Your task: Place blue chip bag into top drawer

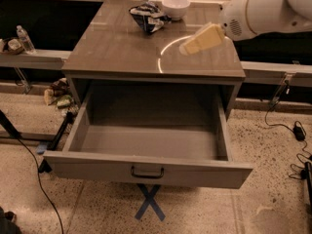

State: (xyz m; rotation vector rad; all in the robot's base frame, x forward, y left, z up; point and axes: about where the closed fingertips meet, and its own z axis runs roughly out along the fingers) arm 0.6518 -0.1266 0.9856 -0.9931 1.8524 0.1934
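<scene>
The blue chip bag (pixel 147 17), dark blue with white and silvery patches, lies crumpled at the back of the cabinet top, just left of a white bowl (pixel 176 7). The top drawer (pixel 146 168) is pulled fully open toward me and holds nothing; its dark bar handle (pixel 146 172) sits at the centre of the front panel. My gripper (pixel 191 47) comes in from the upper right on a white arm and hovers over the right part of the cabinet top, well to the right of and nearer than the bag. It holds nothing.
The cabinet top (pixel 112 52) is grey-brown with a bright curved glare. A water bottle (pixel 24 39) stands on a ledge at the left. Cables (pixel 292 130) run over the speckled floor at right. A blue tape cross (pixel 150 204) marks the floor below the drawer.
</scene>
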